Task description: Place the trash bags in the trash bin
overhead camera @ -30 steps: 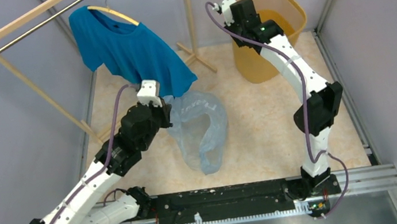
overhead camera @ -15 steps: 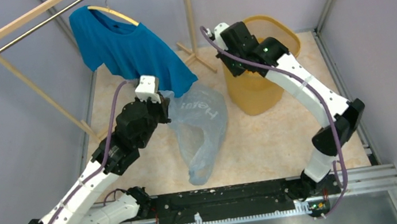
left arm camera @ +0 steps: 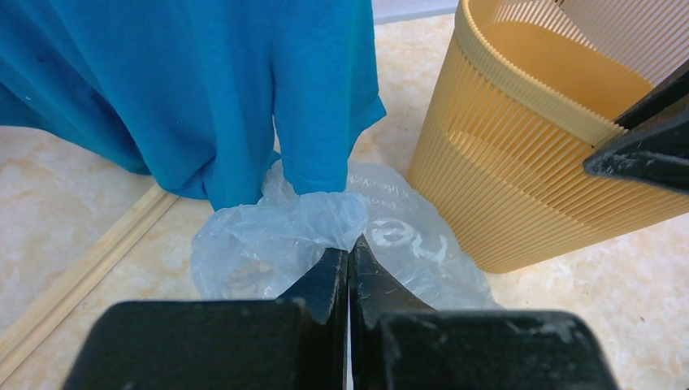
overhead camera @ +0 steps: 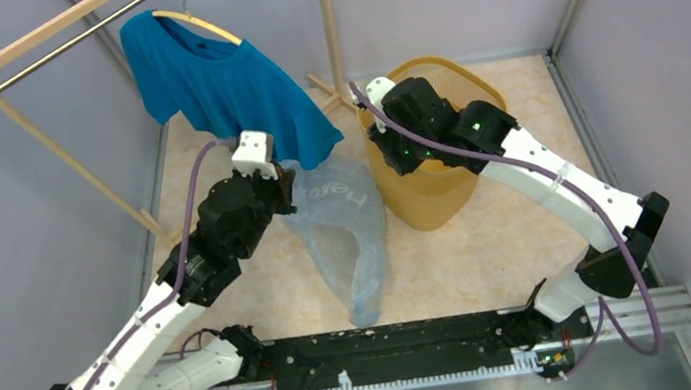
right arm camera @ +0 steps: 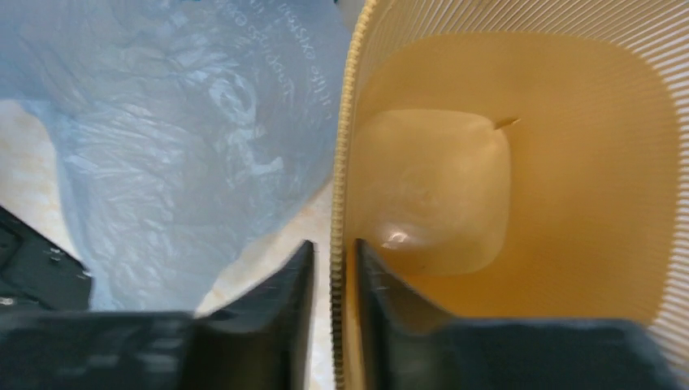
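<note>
Just left of trash bin (overhead camera: 433, 199): pinches trash bag (overhead camera: 343, 246) in left pincer (left arm camera: 349, 248); lets go of its rim with right pincer (right arm camera: 333, 248).

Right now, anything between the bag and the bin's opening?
No loose object. The trash bag, pinched in the left gripper, hangs beside the trash bin. But the right gripper is letting go of the rim on that side, its wrist covering part of the opening.
</note>
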Tool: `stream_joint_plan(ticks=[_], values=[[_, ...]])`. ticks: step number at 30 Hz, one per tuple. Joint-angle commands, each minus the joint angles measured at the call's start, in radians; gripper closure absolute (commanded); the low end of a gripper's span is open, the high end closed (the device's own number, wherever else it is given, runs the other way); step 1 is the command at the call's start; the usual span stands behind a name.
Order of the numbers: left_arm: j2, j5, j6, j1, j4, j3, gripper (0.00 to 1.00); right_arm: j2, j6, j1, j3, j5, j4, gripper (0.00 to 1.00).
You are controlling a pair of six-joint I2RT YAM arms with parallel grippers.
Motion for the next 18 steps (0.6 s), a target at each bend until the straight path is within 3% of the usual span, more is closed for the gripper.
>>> stream_joint_plan(ticks=[1, 3, 5, 10, 18], values=[[-0.035, -0.003, -0.019, 0.0, 0.046, 0.013, 1.0, -0.057, 0.044, 0.018, 0.021, -0.023, 0.022, 0.67], [-0.041, -0.007, -0.025, 0.0, 0.049, 0.006, 1.0, -0.075, 0.036, 0.027, 0.036, -0.013, 0.008, 0.45], [-0.045, -0.008, -0.028, 0.0, 0.053, 0.004, 1.0, -0.098, 0.028, 0.033, 0.05, -0.021, -0.003, 0.36], [-0.044, -0.015, -0.025, 0.0, 0.062, 0.0, 1.0, -0.225, -0.012, 0.082, -0.06, -0.123, 0.087, 0.24], [-0.026, -0.004, -0.029, 0.0, 0.073, -0.001, 1.0, -0.264, -0.006, 0.203, -0.181, -0.389, 0.222, 0.18]])
